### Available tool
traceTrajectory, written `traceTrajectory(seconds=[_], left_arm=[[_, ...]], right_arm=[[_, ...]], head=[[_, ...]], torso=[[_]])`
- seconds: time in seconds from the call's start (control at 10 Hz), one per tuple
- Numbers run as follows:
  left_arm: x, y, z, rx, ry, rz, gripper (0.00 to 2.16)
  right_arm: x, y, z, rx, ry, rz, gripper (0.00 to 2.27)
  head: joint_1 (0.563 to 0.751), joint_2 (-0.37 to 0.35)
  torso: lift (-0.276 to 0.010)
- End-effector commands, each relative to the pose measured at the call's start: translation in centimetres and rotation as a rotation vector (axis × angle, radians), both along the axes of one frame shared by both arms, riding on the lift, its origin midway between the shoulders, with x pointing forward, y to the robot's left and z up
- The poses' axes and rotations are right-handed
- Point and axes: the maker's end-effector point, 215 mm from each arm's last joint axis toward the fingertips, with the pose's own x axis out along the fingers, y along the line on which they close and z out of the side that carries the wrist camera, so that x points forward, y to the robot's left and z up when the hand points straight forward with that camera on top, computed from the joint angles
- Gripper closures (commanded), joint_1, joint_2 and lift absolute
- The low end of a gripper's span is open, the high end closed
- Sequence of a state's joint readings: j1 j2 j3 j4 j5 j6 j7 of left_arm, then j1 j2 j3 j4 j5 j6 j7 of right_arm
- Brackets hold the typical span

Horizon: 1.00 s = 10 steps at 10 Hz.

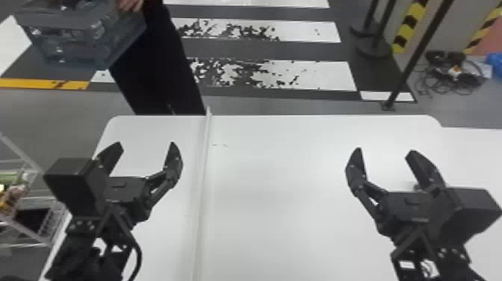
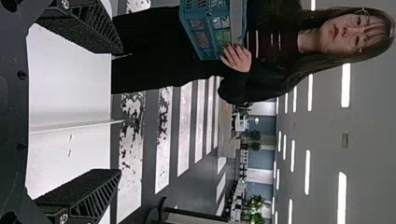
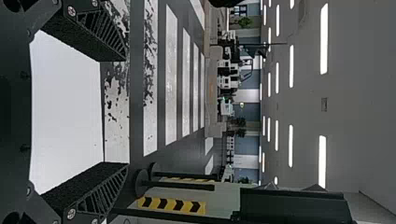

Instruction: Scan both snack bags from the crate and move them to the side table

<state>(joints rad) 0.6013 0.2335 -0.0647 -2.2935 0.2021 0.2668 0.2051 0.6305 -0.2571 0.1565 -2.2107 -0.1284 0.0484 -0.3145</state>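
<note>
Gaping wide: ridged black left pincer (image 1: 146, 144), right pincer (image 1: 384, 150), over smooth white table (image 1: 269, 209). Boxy blue latticed crate (image 1: 74, 41) upper left, person's hand (image 1: 129, 4) on it.

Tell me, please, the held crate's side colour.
The crate's side is teal-blue, clearest in the left wrist view.

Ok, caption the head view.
Left gripper and right gripper open above the white table, a person's hand on the crate beyond.
</note>
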Motion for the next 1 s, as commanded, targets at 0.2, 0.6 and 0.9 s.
traceTrajectory(seconds=[0.2, 0.6, 0.9], left_arm=[[0.0, -0.5, 0.2, 0.002, -0.007, -0.013, 0.07], [-0.1, -0.4, 0.6, 0.007, -0.023, -0.005, 0.07], [0.0, -0.3, 1.1, -0.004, -0.040, -0.002, 0.07]], right_arm=[[0.0, 0.0, 0.0, 0.001, 0.000, -0.001, 0.12], [0.0, 0.0, -0.1, 0.000, 0.001, -0.002, 0.12], [0.0, 0.1, -0.1, -0.002, 0.001, 0.000, 0.12]], head=[[0.695, 0.012], [0.695, 0.011], [0.695, 0.012]], torso=[[-0.029], [-0.029], [-0.029]])
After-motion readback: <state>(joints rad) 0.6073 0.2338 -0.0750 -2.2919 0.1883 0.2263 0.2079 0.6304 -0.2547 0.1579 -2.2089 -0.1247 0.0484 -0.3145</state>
